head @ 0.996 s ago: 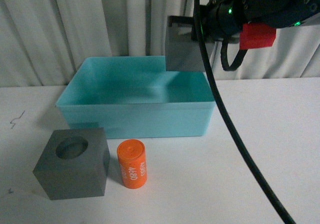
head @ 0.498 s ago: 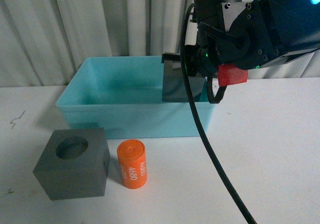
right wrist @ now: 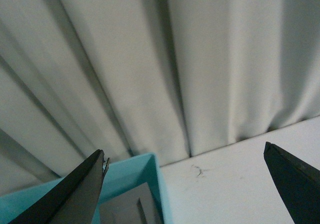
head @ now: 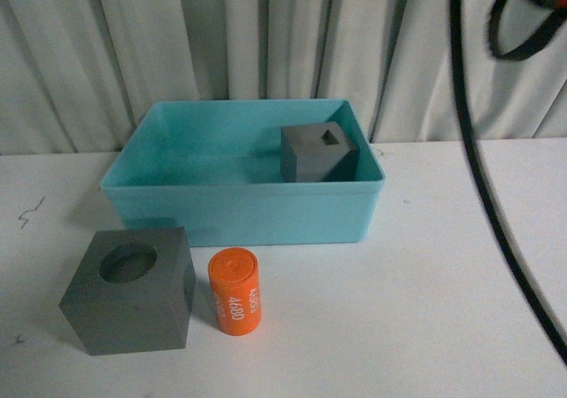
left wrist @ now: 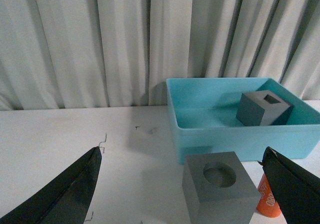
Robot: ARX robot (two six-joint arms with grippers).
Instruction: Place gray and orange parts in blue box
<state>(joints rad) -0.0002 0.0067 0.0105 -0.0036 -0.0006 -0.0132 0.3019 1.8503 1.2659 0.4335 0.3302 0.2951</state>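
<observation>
The blue box (head: pixel 239 188) stands at the back of the white table. One gray cube with a rectangular recess (head: pixel 317 154) lies inside it at the right end, tilted a little. In front of the box, on the table, are the gray cube with a round recess (head: pixel 131 290) and the orange cylinder (head: pixel 235 292) to its right. My left gripper (left wrist: pixel 182 151) is open, well above the table, facing the round-recess cube (left wrist: pixel 220 189) and the cylinder (left wrist: pixel 268 199). My right gripper (right wrist: pixel 184 149) is open and empty, high above the box's corner (right wrist: pixel 150 166).
A pleated white curtain (head: pixel 221 35) hangs behind the table. The right arm's black cable (head: pixel 496 212) slants down across the right side of the front view. Small pen marks (head: pixel 29 210) show on the table at the left.
The right gripper lowered the rectangular-recess cube into the box, let it go, and rose out of the front view. The cube now rests in the box.
</observation>
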